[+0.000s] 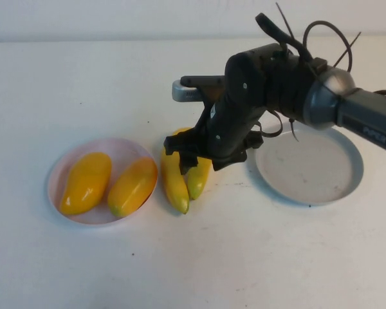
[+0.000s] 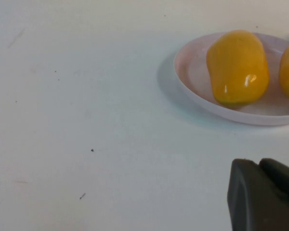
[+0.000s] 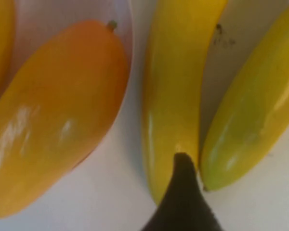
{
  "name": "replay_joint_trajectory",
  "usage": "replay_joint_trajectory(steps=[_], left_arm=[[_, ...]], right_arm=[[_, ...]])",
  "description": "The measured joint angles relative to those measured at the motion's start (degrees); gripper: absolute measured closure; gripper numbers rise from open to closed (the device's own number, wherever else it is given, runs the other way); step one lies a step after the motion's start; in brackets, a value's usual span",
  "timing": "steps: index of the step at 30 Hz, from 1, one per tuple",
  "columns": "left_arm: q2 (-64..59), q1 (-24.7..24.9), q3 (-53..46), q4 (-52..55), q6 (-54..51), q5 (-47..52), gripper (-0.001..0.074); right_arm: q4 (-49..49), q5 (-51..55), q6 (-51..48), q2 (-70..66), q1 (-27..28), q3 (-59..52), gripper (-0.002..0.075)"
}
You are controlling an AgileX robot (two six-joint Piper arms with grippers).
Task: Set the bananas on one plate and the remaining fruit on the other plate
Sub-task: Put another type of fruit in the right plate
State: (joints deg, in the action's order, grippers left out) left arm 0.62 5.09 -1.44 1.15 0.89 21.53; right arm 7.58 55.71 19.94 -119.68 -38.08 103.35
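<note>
Two bananas (image 1: 174, 183) (image 1: 198, 182) lie side by side on the white table between the plates. My right gripper (image 1: 186, 158) is open and low over them. In the right wrist view one fingertip (image 3: 183, 166) sits between the left banana (image 3: 176, 86) and the greener right banana (image 3: 250, 110); the other finger is out of view. Two orange-yellow fruits (image 1: 85, 182) (image 1: 132, 187) lie on the pink plate (image 1: 116, 148) at the left. The grey-blue plate (image 1: 309, 164) at the right holds nothing. My left gripper (image 2: 260, 163) is shut and empty, above the table near the pink plate (image 2: 192, 82).
The right arm (image 1: 270, 84), with loose cables, reaches in from the right over the grey-blue plate's far-left rim. A grey metal piece (image 1: 183, 90) shows behind it. The left arm is out of the high view. White table lies all round.
</note>
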Motion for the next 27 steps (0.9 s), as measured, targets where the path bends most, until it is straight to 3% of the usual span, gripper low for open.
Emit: replay_joint_trajectory(steps=[15,22,27], left_arm=[[0.0,0.0,0.0,0.0,0.0,0.0,0.0738],[0.0,0.0,0.0,0.0,0.0,0.0,0.0738],[0.0,0.0,0.0,0.0,0.0,0.0,0.0738]], right_arm=[[-3.15,3.75,3.52,-10.18,1.68,10.72,0.0272],[-3.73,3.55,3.61,-11.67,1.78,10.72,0.0414],[-4.33,5.12,2.8,-10.59,1.78,10.72,0.0414]])
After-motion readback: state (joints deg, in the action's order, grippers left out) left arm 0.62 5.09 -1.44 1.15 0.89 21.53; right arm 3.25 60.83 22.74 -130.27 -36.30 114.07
